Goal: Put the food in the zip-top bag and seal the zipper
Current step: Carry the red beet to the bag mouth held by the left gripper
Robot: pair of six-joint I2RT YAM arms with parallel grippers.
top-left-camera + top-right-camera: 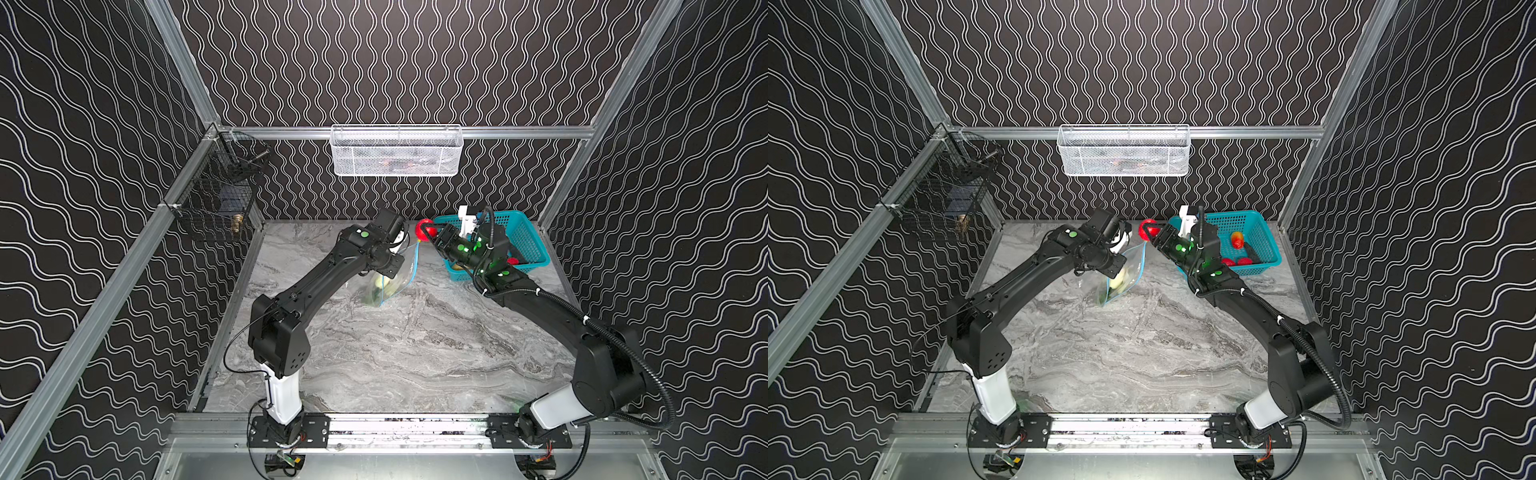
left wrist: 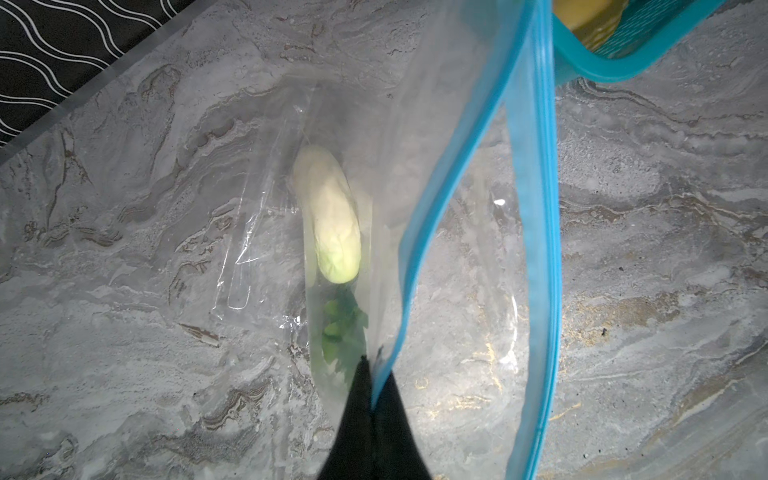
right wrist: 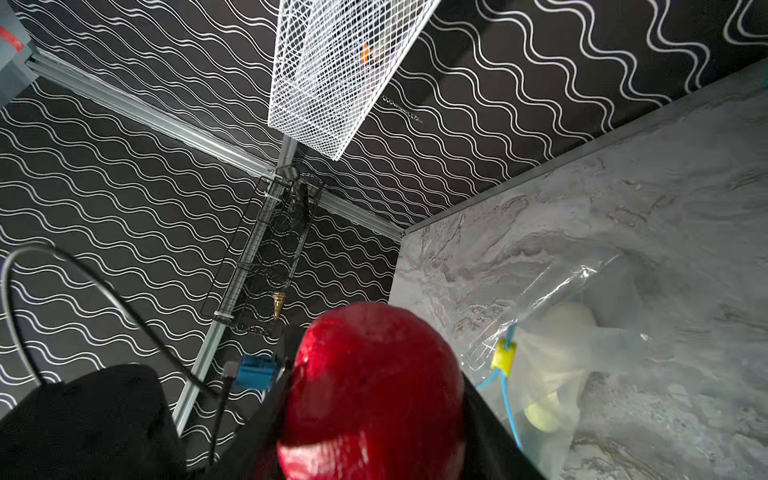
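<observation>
The clear zip-top bag hangs with its bottom on the marble table, mouth up. My left gripper is shut on one side of its light-blue zipper, so the mouth gapes. A white oblong food piece with green leaves lies inside. The yellow slider sits at the strip's end. My right gripper is shut on a red round fruit and holds it in the air just right of the bag's mouth. More food lies in the teal basket: two red fruits, an orange-red one, a dark one.
The teal basket stands at the back right of the table, under my right wrist. A white mesh basket hangs on the back wall, and a black wire basket on the left wall. Marble table stretches toward the front.
</observation>
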